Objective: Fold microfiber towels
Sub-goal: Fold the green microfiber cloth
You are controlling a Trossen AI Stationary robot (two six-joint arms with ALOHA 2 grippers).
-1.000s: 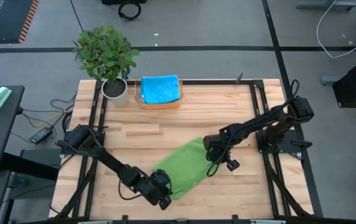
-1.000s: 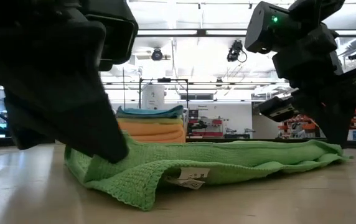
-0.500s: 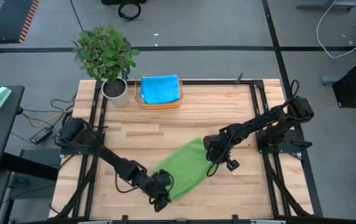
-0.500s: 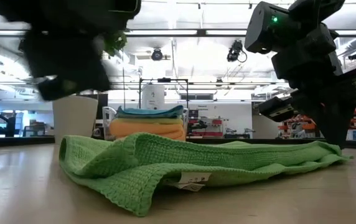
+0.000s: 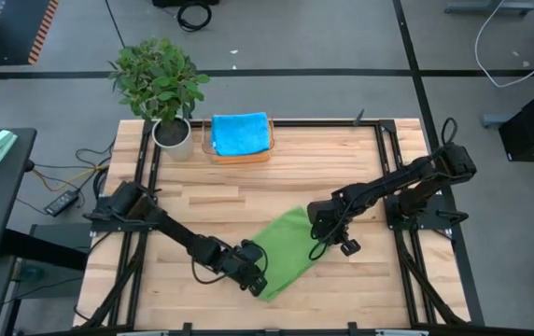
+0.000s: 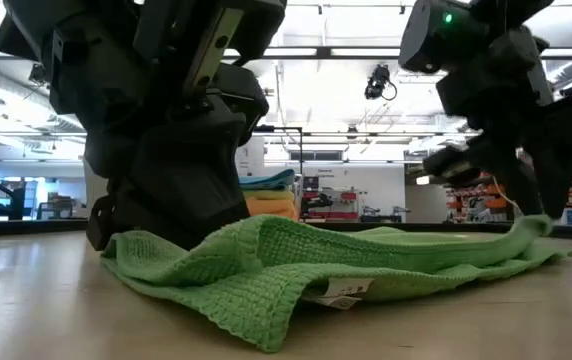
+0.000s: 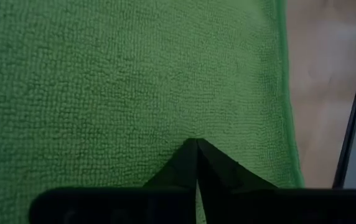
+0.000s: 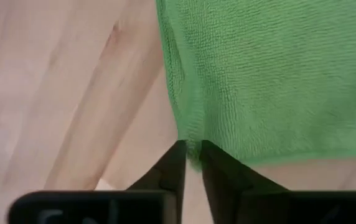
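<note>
A green microfiber towel [image 5: 286, 250] lies slantwise in the middle of the table, folded over, with a white label [image 6: 344, 292] under its near edge. My left gripper [image 5: 256, 273] is shut on the towel's near-left end. My right gripper [image 5: 316, 227] is opening at the towel's far-right corner. The rest of the towel [image 6: 386, 262] rests on the wood. My left gripper comes slanting down from the table's left, and its closed fingertips [image 7: 189, 152] meet on the towel's upper surface [image 7: 193, 134] near its near-left end. The cloth stands up in a ridge [image 6: 261, 225] beside the fingers. One layer or several, I cannot tell. My right gripper has the towel's far-right corner [image 8: 192, 157] between its two fingertips, which stand a narrow gap apart, pointing steeply down. The corner [image 6: 534, 225] is raised a little off the wood, and the cloth slopes slack down from it.
At the far edge a tray holds a stack of folded towels with a blue one on top [image 5: 241, 133]. Beside it, at the far left, is a potted plant [image 5: 164, 89]. Dark frame rails [image 5: 393, 177] run along the table's left and right sides.
My left gripper has left the towel's near-left tip and risen clear of it. It has then come down on the cloth again, farther toward the table's far edge. The towel's near-left end has bunched up into a ridge, and the far-right corner sits slightly higher.
</note>
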